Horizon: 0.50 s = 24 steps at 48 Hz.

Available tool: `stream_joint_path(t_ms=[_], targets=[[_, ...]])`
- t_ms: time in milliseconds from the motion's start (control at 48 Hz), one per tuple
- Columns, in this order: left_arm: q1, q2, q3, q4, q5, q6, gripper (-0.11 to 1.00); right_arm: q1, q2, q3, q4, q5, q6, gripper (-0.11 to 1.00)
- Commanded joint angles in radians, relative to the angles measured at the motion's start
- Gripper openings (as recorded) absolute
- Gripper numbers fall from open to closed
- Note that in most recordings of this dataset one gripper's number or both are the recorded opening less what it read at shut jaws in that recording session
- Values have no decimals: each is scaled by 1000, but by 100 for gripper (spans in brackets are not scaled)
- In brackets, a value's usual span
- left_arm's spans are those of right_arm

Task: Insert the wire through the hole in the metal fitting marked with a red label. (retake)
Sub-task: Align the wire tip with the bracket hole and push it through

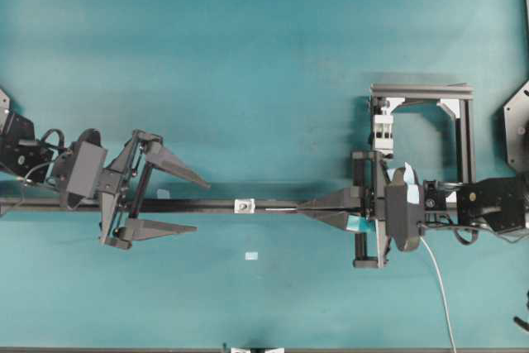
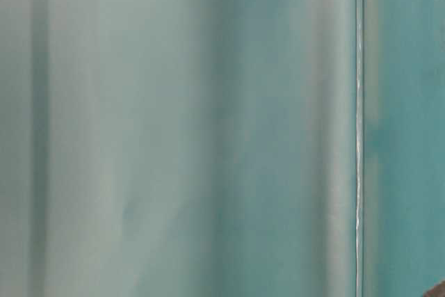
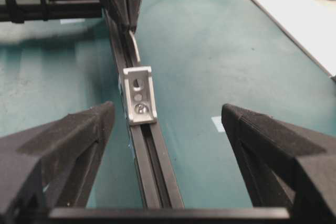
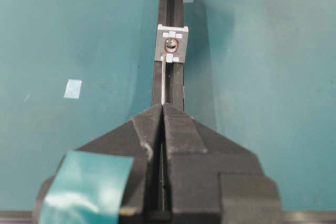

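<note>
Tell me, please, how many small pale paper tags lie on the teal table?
2 that I can see clearly: the paper tags lie on the table beside the black rail, one near the metal fitting and one by the left claw. Others may be hidden under the arms.

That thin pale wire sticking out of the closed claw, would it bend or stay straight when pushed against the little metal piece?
The wire probably flexes easily: it looks hair-thin beside the right claw. The short exposed stretch runs straight to the metal fitting, so it likely holds its line briefly. Pushed off-centre, it would probably buckle.
</note>
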Motion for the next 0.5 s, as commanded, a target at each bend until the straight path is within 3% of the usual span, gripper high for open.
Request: stream_joint_path(t_ms=[0, 479], targets=[[6, -3, -12, -3, -9, 3, 64, 9, 3, -12, 0, -31, 12, 2], [17, 67, -61, -3, -8, -2, 63, 9, 41, -12, 2, -64, 43, 2]])
